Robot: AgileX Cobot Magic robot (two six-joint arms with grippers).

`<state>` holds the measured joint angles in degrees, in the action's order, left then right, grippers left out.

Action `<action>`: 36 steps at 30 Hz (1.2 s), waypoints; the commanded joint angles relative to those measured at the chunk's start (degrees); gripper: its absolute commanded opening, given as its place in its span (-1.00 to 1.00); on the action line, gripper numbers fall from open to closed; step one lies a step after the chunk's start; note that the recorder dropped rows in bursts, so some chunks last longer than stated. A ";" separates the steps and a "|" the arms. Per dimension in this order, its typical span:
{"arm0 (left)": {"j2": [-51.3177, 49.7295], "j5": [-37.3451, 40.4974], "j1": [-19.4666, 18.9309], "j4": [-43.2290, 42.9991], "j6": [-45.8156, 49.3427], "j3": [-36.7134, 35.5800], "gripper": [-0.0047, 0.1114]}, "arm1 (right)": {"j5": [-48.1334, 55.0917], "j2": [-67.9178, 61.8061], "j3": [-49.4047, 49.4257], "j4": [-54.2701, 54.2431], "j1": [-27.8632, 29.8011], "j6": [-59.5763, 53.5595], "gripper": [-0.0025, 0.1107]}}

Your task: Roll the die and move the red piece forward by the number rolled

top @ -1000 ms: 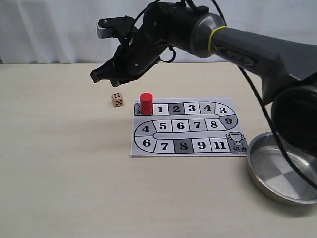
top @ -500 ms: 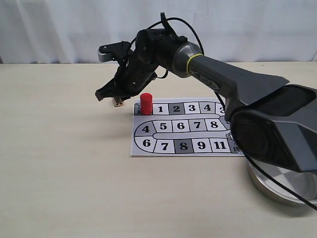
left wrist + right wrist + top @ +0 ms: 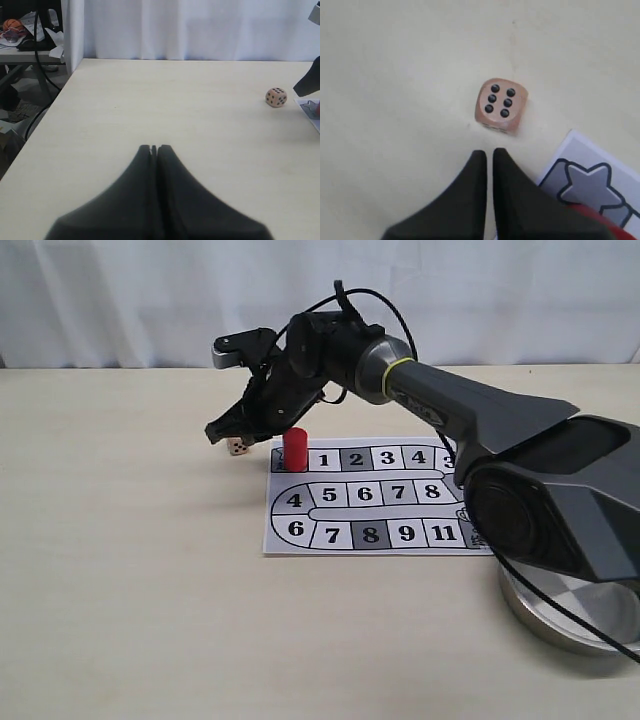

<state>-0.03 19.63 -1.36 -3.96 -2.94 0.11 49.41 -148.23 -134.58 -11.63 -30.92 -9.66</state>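
The black right gripper (image 3: 489, 152) has its fingers almost together and holds nothing. Just ahead of its tips, not touching, the small tan wooden die (image 3: 501, 106) lies on the table (image 3: 130, 570), six pips up. The glossy red cylinder piece (image 3: 295, 448) stands near it on the paper board (image 3: 380, 530).

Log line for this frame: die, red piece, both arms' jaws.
die: six up | red piece: on start square | right jaws: shut, near die | left jaws: shut, empty

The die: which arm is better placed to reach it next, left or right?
Right, probably. The right hand hangs close by the die, next to the red piece; the left hand sits far off across the table, closed.
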 commanded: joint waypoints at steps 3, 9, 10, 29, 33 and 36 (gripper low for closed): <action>0.03 -0.70 0.01 0.13 -0.32 -0.11 -0.92 | -2.20 -0.25 -0.30 -0.24 0.09 -0.63 -0.88; 0.03 -0.70 0.01 0.13 -0.32 -0.11 -0.92 | -2.20 -1.80 -0.30 -0.80 0.09 -0.63 -0.88; 0.03 -0.70 0.01 0.13 -0.32 -0.11 -0.92 | -2.20 -2.10 -0.30 -0.80 0.09 -0.63 -0.88; 0.03 -0.70 0.01 0.03 -0.32 -0.11 -0.92 | -2.83 -2.21 -0.30 -0.91 0.09 -0.63 -0.88; 0.03 -0.70 0.01 0.03 -0.32 -0.11 -0.92 | -2.83 -2.21 -0.30 -0.91 0.09 -0.63 -0.88; 0.03 -0.70 0.01 0.03 -0.32 -0.11 -0.92 | -2.83 -2.21 -0.30 -0.91 0.09 -0.63 -0.88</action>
<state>-0.03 19.63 -1.36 -3.96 -2.94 0.11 47.14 -150.73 -134.58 -12.37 -30.92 -9.76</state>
